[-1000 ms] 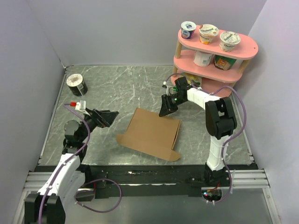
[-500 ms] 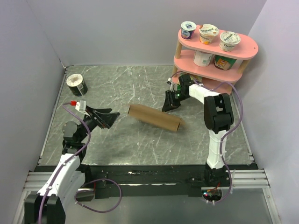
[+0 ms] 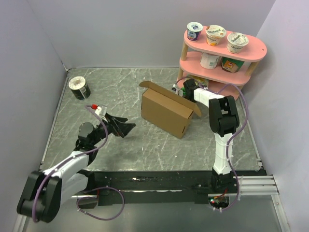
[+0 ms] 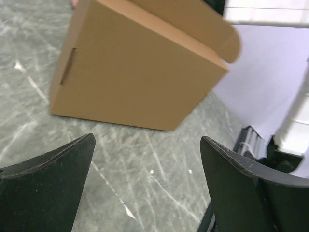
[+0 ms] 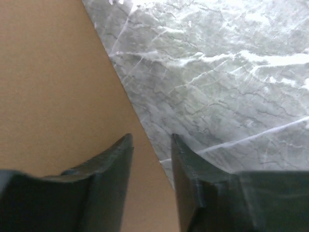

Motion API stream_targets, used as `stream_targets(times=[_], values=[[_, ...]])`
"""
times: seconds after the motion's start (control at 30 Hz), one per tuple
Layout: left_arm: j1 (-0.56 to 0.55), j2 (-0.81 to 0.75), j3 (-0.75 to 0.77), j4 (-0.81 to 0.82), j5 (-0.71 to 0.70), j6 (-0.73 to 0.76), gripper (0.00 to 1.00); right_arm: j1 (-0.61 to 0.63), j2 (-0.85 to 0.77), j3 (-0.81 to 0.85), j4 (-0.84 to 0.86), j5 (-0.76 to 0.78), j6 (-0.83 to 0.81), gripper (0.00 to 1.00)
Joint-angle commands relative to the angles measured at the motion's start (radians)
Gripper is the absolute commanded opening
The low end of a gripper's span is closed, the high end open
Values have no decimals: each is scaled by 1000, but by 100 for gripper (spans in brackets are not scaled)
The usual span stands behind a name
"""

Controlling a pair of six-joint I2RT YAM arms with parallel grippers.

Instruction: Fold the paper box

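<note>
At the middle of the bench (image 3: 111, 92) stands the paper box (image 3: 164, 112), up on one long side, a flap (image 3: 155, 87) open along its far top edge; left end effector (image 4: 147, 150) wide apart and empty, near the box's left face, not touching; right end effector (image 5: 150, 154) narrow, the brown sheet's edge running across its gap, cannot tell if it pinches it; box looks light, thin card, stiff across panels, bends easily at creases, likely to slide on the smooth bench and dent under a hard pinch; best taken by a flap edge or braced flat on a panel; overhead view shows the whole box and both arms; left wrist shows a slot (image 4: 68, 66) in a panel and a rounded tab (image 4: 228, 41); right wrist shows only card and bench
</note>
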Motion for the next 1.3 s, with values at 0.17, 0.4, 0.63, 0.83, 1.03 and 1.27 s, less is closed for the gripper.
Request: stream_targets(times=[0.17, 0.4, 0.63, 0.83, 1.03, 1.27], values=[[-22, 333, 164, 271, 28, 13, 99, -7, -154, -13, 29, 111, 4, 81], [-68, 482, 238, 351, 8, 14, 98, -35, -321, -42, 53, 197, 74, 91], [-76, 519, 284, 354, 11, 16, 99, -42, -649, -201, 161, 318, 133, 95], [-94, 510, 311, 300, -10, 40, 99, -9, -957, -355, 230, 397, 148, 96], [-93, 495, 328, 257, -47, 54, 98, -9, -1241, -530, 238, 678, 309, 95], [-68, 510, 386, 266, -50, 0, 96, -10, -1398, -642, 176, 728, 326, 97]])
